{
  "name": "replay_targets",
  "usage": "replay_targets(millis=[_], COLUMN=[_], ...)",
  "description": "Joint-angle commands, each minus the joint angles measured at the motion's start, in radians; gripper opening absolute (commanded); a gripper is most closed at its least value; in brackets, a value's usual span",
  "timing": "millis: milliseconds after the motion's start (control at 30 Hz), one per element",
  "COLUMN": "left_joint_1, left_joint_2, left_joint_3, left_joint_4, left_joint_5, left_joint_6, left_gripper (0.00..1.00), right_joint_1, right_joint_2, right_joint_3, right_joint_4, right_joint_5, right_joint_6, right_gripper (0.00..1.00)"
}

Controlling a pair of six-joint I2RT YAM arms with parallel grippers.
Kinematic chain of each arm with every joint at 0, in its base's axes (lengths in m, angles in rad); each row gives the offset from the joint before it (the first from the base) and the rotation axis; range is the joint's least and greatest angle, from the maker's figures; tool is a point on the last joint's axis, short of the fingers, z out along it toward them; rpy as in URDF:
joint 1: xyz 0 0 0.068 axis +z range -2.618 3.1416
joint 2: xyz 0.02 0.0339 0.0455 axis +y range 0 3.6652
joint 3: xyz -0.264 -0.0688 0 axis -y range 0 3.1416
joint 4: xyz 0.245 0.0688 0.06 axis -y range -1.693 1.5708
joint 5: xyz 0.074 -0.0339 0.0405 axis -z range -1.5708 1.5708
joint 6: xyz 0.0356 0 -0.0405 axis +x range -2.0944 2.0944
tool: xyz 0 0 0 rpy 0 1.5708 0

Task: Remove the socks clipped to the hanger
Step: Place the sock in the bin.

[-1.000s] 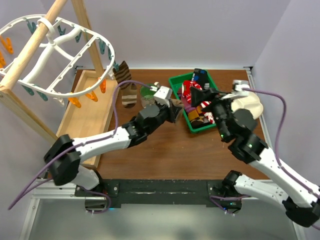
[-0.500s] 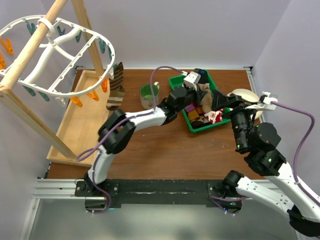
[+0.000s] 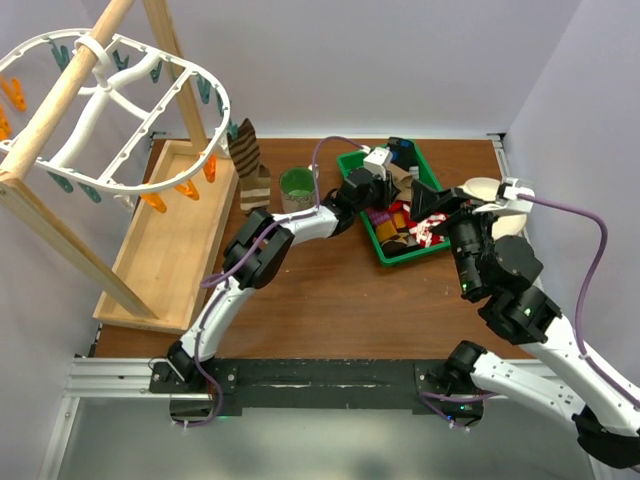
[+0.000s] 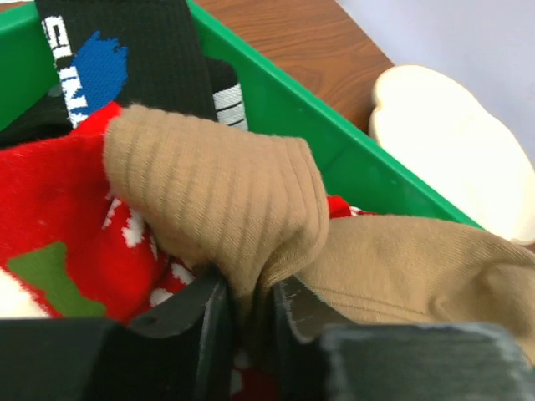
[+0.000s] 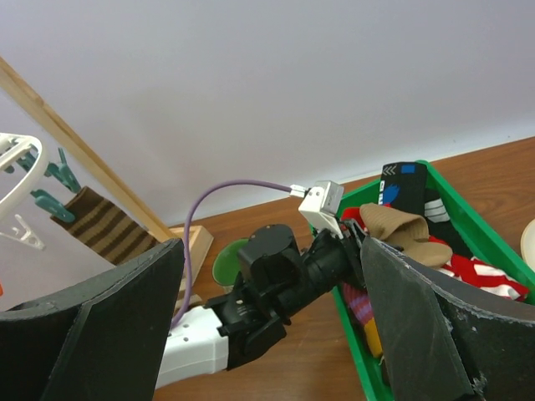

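The white oval hanger point(image 3: 120, 110) hangs from a wooden pole at the top left, with orange and teal clips. One brown striped sock point(image 3: 250, 165) dangles from its right rim; it also shows in the right wrist view point(image 5: 104, 225). My left gripper point(image 3: 390, 178) reaches into the green bin point(image 3: 352, 160) and is opening around a tan ribbed sock point(image 4: 217, 184), which lies on a red patterned sock point(image 4: 50, 200) and a black sock point(image 4: 125, 50). My right gripper point(image 3: 440, 205) is open and empty above the bin's right side, facing the left arm point(image 5: 269, 251).
A green cup point(image 3: 297, 185) stands between the hanging sock and the bin. A white cloud-shaped object point(image 4: 451, 142) lies right of the bin. A wooden tray base point(image 3: 170, 240) and a slanted pole frame point(image 3: 60, 90) fill the left side.
My left arm has swung from the table's middle to the bin, carrying the tan sock down into it. My right arm pulled back to the right.
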Motion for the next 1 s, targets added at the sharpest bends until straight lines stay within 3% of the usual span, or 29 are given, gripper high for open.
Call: replay_targets(millis=[0, 233, 733, 967], left_joint_1=[-0.009, -0.009, -0.014, -0.035], left_joint_2=[-0.126, -0.240, -0.571, -0.756], left_joint_3=[-0.036, -0.130, -0.587, -0.904], left_joint_4=[0.052, 0.089, 0.232, 0.292], left_joint_5=[0.022, 0.028, 0.048, -0.005], left_joint_6=[0.014, 0.009, -0.012, -0.108], left_gripper=[0.36, 0.51, 0.51, 0.51], right_joint_1=[-0.003, -0.003, -0.003, -0.023], right_joint_2=[0.009, 0.020, 0.100, 0.216], right_joint_3=[0.018, 0.024, 0.034, 0.075], right_joint_4=[0.008, 0.005, 0.011, 0.056], right_joint_5=[-0.014, -0.009, -0.074, -0.261], right_joint_6=[-0.013, -0.014, 0.024, 0.033], right_gripper=[0.91, 0.91, 0.95, 0.96])
